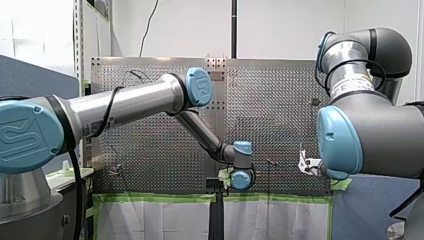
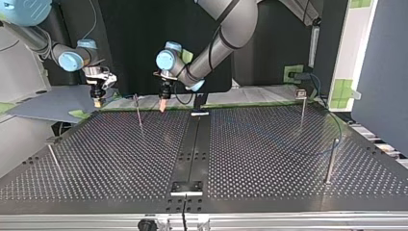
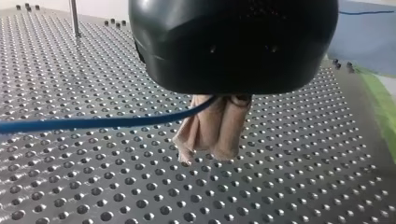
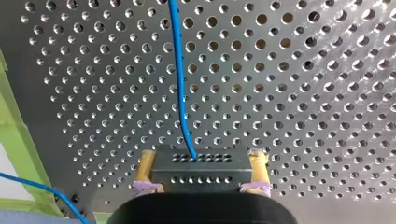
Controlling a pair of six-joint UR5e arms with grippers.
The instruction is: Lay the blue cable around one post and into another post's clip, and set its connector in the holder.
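Nearest you in the top view, a small black plate (image 2: 187, 187) sits at the middle of the table's (image 2: 96, 159) near edge. Behind it to the right stands a thin post (image 2: 330, 161). The blue cable (image 2: 288, 144) curves faintly across that half and passes by the post's top; you can't tell whether it touches.

At the far edge both arms bend down at the wrist, fingers pointing at the table. The right gripper (image 2: 98, 98) is far left and the left gripper (image 2: 163, 105) is just left of centre.

In the left wrist view, the beige pads (image 3: 231, 130) are pressed together on the cable, which runs out sideways above the holes. In the right wrist view, yellow pads (image 4: 147, 163) clamp the sides of a black connector (image 4: 201, 170), and the cable leaves its far face.

One marking is the UR logo on the blue joint caps (image 1: 200, 86) in the front view.
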